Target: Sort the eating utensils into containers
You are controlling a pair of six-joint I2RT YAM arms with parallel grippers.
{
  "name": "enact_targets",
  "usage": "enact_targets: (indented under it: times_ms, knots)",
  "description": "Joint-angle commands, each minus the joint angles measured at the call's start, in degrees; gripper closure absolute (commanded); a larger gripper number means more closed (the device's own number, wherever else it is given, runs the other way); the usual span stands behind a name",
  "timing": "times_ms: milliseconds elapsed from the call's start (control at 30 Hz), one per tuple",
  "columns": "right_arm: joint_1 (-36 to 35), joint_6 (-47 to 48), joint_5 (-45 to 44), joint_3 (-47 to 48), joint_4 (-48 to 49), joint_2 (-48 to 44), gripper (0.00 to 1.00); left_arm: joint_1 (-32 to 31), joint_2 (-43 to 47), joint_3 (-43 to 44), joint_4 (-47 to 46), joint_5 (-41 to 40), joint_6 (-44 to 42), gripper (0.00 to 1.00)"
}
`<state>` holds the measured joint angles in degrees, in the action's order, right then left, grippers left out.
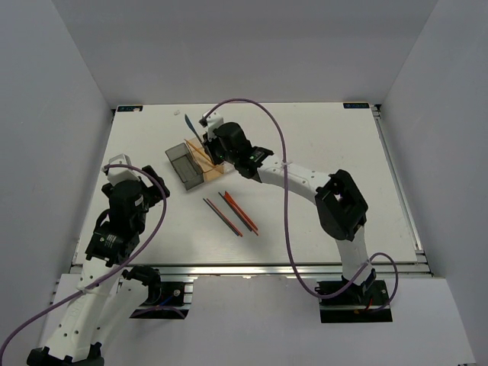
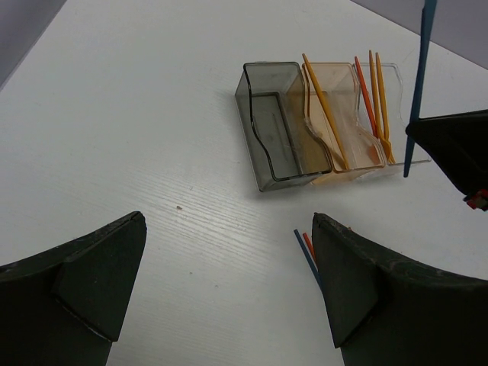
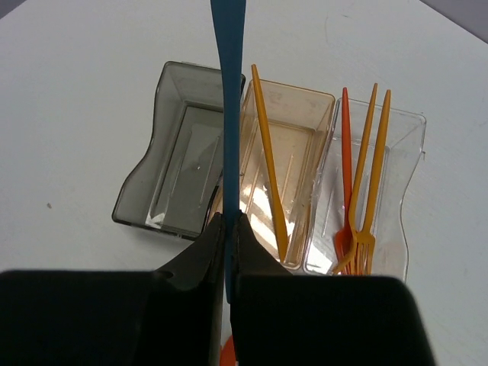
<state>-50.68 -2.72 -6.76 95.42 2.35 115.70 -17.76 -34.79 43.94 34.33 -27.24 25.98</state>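
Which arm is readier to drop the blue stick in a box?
Right. The right gripper is shut on the blue utensil, over the containers. The left gripper is open, empty, and back from them.

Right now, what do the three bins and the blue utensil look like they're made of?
Smoky grey bin, amber bin and clear bin: likely glossy translucent hard plastic; the table shows through and rims glint. Blue utensil, pinched in the right end effector: seemingly thin, smooth, opaque plastic with an even colour.
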Motion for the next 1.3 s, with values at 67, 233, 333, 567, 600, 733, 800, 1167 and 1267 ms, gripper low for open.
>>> enact_targets:
  times_ms: [67, 233, 333, 567, 600, 733, 800, 1167, 1267]
  knots:
    - [0.7, 2.2, -0.9, 7.4, 4.9, 5.4, 1.0, -0.2, 0.2, -0.1, -0.1, 0.6, 0.0, 0.02]
    - [1.1, 2.4, -0.8, 13.2, 1.7, 10.3, 1.0, -0.2, 0.7, -0.2, -0.4, 1.1, -0.1, 0.02]
    - [1.6, 2.3, -0.8, 13.2, 2.0, 11.8, 1.0, -0.2, 0.9, -0.2, -0.4, 1.3, -0.2, 0.02]
    - [2.9, 1.6, 1.6, 13.6, 3.2, 16.6, 1.0, -0.2, 0.7, -0.3, -0.5, 1.5, -0.2, 0.02]
    - [3.3, 1.6, 2.9, 13.8, 3.5, 17.0, 1.0, -0.2, 0.7, -0.3, -0.5, 1.5, -0.2, 0.02]
    - [3.8, 2.0, 2.5, 15.5, 2.5, 18.9, 1.0, -0.3, 0.7, -0.3, -0.6, 1.5, -0.2, 0.02]
    - [4.1, 2.0, 2.1, 15.9, 2.3, 18.9, 1.0, -0.2, 0.6, -0.3, -0.6, 1.5, -0.2, 0.02]
    - [4.5, -0.5, 1.7, 15.1, 0.6, 16.4, 0.6, -0.3, 0.4, -0.3, -0.4, 1.5, -0.2, 0.02]
    - [4.4, -0.6, 2.0, 14.1, -0.7, 13.0, 0.58, -0.2, 0.5, -0.3, -0.4, 1.5, -0.2, 0.02]
